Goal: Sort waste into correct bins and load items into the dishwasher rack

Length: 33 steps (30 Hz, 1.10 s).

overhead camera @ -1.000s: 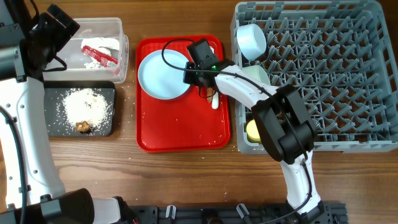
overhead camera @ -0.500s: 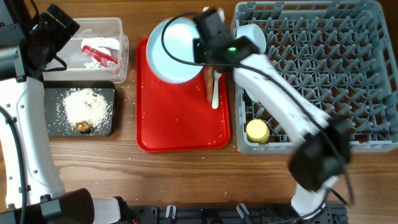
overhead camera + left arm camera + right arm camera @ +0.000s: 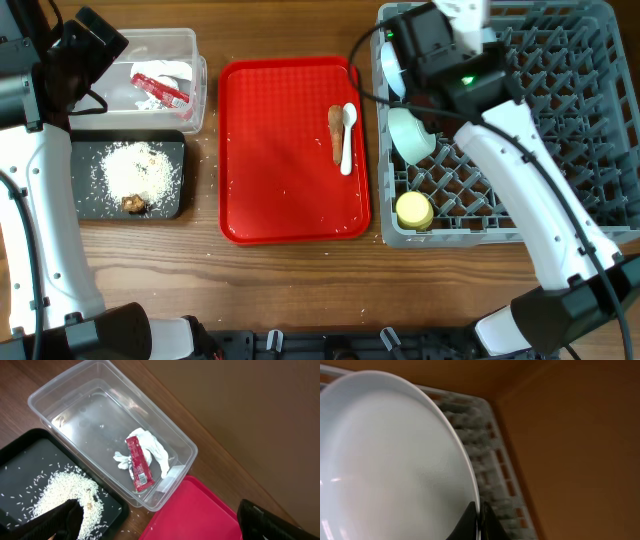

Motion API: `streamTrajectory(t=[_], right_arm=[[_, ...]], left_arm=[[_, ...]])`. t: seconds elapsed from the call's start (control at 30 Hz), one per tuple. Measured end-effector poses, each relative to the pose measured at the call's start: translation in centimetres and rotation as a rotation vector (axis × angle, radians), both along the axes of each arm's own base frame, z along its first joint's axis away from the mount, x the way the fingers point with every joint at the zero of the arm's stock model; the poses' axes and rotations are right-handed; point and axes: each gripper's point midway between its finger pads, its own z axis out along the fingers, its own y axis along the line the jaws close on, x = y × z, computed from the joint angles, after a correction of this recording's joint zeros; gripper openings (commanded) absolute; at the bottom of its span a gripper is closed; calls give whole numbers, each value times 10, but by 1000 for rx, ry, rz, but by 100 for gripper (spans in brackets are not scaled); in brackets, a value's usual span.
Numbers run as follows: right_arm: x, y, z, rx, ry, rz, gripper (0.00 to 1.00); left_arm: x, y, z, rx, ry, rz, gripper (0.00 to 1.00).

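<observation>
Right hand (image 3: 476,520) clamps the rim of the pale blue plate (image 3: 390,460), held on edge over the dishwasher rack (image 3: 560,130).

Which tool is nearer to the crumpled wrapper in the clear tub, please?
Left. The left tool hangs open by the clear tub holding the wrapper; the right tool is over the dishwasher rack, gripping the plate.

The red tray (image 3: 280,150) lies open, save the spoon (image 3: 347,140) and carrot piece (image 3: 334,130) near its right edge.
</observation>
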Motion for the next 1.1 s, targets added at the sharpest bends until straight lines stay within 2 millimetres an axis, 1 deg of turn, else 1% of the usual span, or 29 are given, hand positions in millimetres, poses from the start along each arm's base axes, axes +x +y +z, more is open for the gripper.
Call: streamTrajectory(t=[0.1, 0.13, 0.23, 0.33, 0.37, 0.5, 0.6, 0.7, 0.8, 0.83, 0.9, 0.93, 0.97, 1.0, 1.07, 1.1], right_arm=[[-1, -30, -2, -66, 28, -65, 4], [2, -35, -1, -73, 26, -72, 4], [13, -44, 2, -85, 38, -48, 4], [27, -48, -2, -109, 78, -8, 4], [33, -48, -6, -125, 100, 8, 4], [58, -46, -35, -192, 217, 71, 4], [67, -46, -58, -227, 304, 101, 4], [73, -45, -74, -240, 352, 114, 4], [77, -38, -88, -209, 381, 157, 11], [78, -36, -90, -194, 384, 174, 17], [80, -30, -95, -167, 393, 209, 31], [81, -28, -97, -155, 394, 223, 35], [83, -25, -99, -135, 385, 235, 47], [83, -23, -100, -125, 383, 242, 56], [84, -21, -101, -111, 380, 251, 67], [84, -21, -102, -102, 373, 248, 71]], left_arm=[[0, 0, 0, 0, 0, 0, 100], [0, 0, 0, 0, 0, 0, 100], [0, 0, 0, 0, 0, 0, 100], [0, 0, 0, 0, 0, 0, 100], [0, 0, 0, 0, 0, 0, 100], [0, 0, 0, 0, 0, 0, 100], [0, 0, 0, 0, 0, 0, 100], [0, 0, 0, 0, 0, 0, 100], [0, 0, 0, 0, 0, 0, 100], [0, 0, 0, 0, 0, 0, 100], [0, 0, 0, 0, 0, 0, 100], [0, 0, 0, 0, 0, 0, 100], [0, 0, 0, 0, 0, 0, 100], [0, 0, 0, 0, 0, 0, 100], [0, 0, 0, 0, 0, 0, 100], [0, 0, 0, 0, 0, 0, 100]])
